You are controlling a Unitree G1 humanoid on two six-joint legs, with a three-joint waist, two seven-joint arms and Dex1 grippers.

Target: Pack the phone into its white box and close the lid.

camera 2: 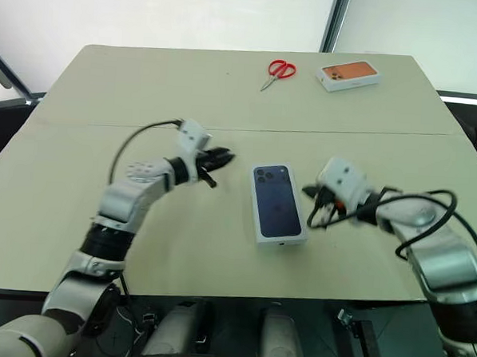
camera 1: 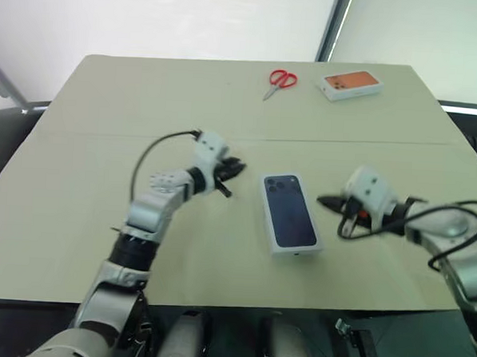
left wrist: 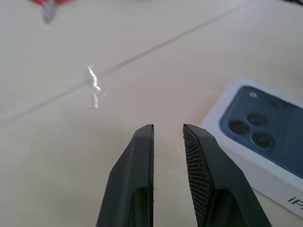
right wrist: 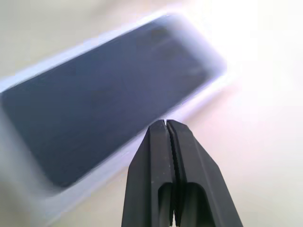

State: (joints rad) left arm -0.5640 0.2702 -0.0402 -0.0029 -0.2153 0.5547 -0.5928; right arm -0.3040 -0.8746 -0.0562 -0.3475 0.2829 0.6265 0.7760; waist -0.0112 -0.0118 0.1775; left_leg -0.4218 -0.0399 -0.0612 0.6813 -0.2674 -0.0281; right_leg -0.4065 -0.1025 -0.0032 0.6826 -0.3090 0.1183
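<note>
One closed white box sits flat at the middle of the beige table [camera 1: 105,123], its lid [camera 1: 289,211] on top with the dark blue phone picture facing up; the phone itself is not to be seen, and the base under the lid is hidden. My two grippers flank it, neither touching. My left gripper [camera 1: 232,169] hovers just left of the box's far end, empty, its fingers [left wrist: 137,179] parted by a narrow gap. My right gripper [camera 1: 327,202] hangs just right of the box, fingers pressed tight together and empty. At the far edge lie one pair of red-handled scissors [camera 1: 280,81] and, to their right, one second white box with an orange phone picture [camera 1: 351,84].
</note>
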